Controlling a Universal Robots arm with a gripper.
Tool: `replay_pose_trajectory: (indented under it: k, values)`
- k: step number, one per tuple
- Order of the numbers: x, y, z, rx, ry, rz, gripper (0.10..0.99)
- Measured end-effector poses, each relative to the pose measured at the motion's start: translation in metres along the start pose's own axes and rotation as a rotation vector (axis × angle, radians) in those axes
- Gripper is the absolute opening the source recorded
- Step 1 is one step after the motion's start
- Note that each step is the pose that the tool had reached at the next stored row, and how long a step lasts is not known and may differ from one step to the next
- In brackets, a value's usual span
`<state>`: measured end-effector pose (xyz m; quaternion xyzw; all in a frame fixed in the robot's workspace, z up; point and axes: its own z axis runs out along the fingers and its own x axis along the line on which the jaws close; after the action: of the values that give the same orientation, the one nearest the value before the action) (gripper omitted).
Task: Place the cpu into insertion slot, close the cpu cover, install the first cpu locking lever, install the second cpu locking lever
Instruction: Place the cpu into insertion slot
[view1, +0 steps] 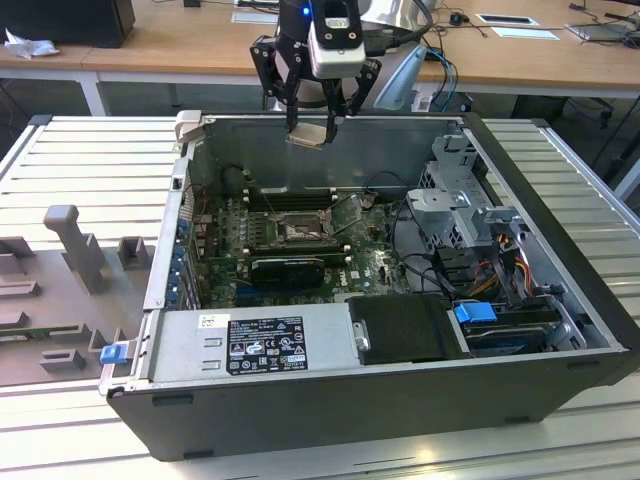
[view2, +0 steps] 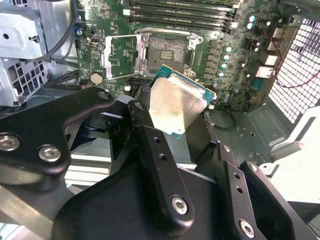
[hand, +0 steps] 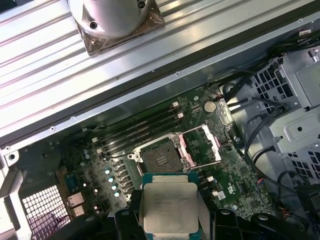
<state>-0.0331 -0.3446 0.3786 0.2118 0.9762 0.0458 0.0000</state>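
One cpu, square and so without a long axis, is pinched at two opposite edges between the jaws. In the exterior view it hangs high over the open computer case, near the far wall, roughly level. In both wrist views the cpu turns its silvery lid up toward the cameras, edged by a green rim. Its sides sit slightly askew to the slot, which lies bare, well below. The cover stands swung open beside the slot.
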Motion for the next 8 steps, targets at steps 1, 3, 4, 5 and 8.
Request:
replay_pose_trajectory:
  k: [1,3,4,5,8]
  values:
    - [0.0,0.0,0.0,0.0,-0.0002,0.002,0.525]
    - [0.0,0.0,0.0,0.0,-0.0007,0.008,0.525]
    - [0.0,0.0,0.0,0.0,-0.0009,0.01,0.525]
    - [0.0,0.0,0.0,0.0,-0.0012,0.013,0.525]
    - [0.0,0.0,0.0,0.0,-0.0021,0.023,0.525]
